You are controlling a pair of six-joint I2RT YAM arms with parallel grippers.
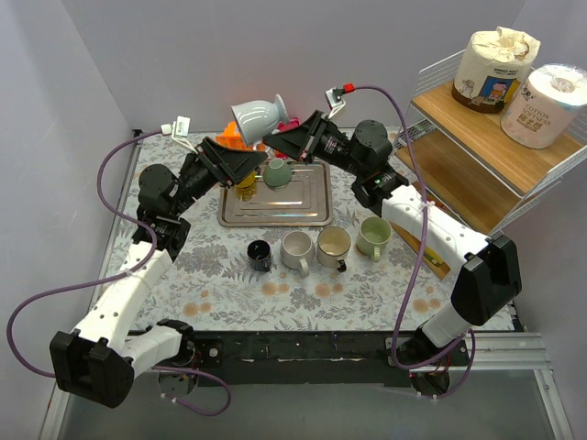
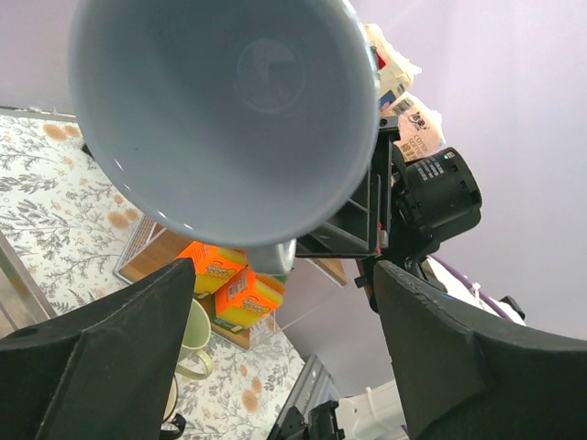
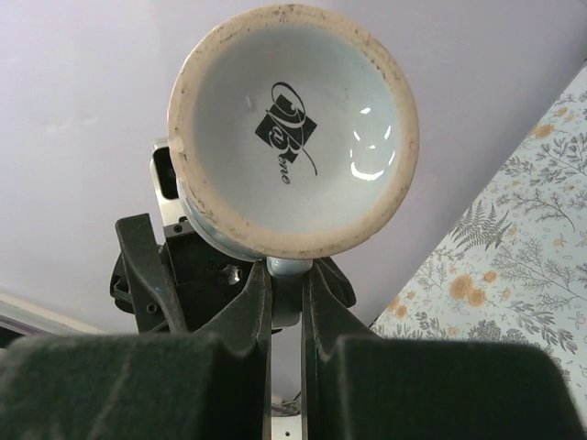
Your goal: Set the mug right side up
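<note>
A pale blue-grey mug (image 1: 260, 117) is held in the air over the far edge of the metal tray (image 1: 307, 209). It lies on its side, mouth toward the left. My right gripper (image 1: 272, 138) is shut on its handle (image 3: 288, 271); the right wrist view shows the mug's base with a dark logo (image 3: 293, 128). My left gripper (image 1: 234, 152) is open and empty just below the mug's mouth. In the left wrist view the mug's inside (image 2: 229, 110) fills the top, beyond my wide-spread fingers (image 2: 101, 367).
On the tray stand a small green cup (image 1: 278, 171), mouth down, and a yellow object (image 1: 245, 188). Before the tray stand a black (image 1: 260, 254), a white (image 1: 296, 248), a beige (image 1: 333, 245) and a green mug (image 1: 373, 236). Orange packs (image 1: 229, 137) lie on the wire shelf's lower board. A wire shelf with paper rolls (image 1: 495, 64) stands right.
</note>
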